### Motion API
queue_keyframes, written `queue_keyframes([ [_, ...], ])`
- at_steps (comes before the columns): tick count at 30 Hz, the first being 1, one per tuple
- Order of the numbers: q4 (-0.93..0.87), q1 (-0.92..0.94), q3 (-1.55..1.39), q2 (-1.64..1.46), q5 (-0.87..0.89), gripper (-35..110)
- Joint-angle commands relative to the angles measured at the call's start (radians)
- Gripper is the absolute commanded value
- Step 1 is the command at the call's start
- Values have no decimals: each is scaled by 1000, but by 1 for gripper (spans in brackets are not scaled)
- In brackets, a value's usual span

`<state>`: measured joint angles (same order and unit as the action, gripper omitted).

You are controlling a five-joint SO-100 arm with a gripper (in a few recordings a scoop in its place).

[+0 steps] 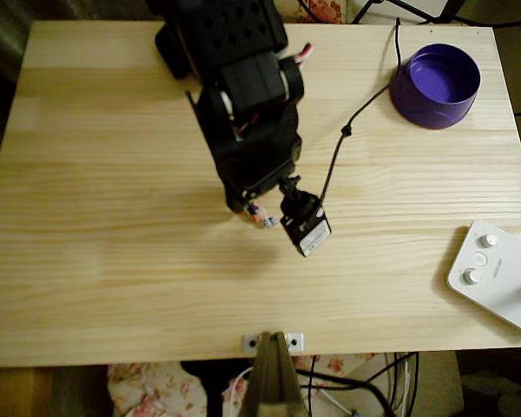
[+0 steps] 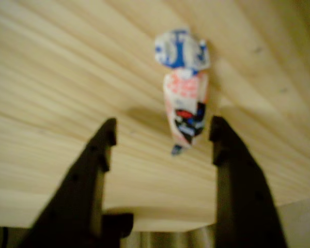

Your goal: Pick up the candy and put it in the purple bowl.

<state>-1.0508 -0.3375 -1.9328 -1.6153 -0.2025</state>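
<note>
From above, your gripper (image 1: 253,211) hangs over the middle of the wooden table (image 1: 113,174), with the candy (image 1: 262,217) at its tip. Through the wrist camera, the fingers (image 2: 93,155) stand wide apart, the candy (image 2: 185,98) lying on the wood between their tips, nearer the right one. Farther right, the purple bowl (image 1: 435,85) sits at the far corner, well apart, and a white device (image 1: 495,274) rests near the right edge.

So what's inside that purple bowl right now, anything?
Nothing that the overhead view shows: the purple bowl shows only its glossy purple floor. The near inner wall is hidden by the rim. The candy lies on the wooden table, just ahead of the open gripper.
</note>
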Motion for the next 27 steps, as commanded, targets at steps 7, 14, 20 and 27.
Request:
queue_keyframes([
  [7,37,18,-14,-12,-34,25],
  [14,58,18,-17,-2,-38,25],
  [20,67,23,-20,14,-44,25],
  [27,66,40,-25,14,-52,23],
])
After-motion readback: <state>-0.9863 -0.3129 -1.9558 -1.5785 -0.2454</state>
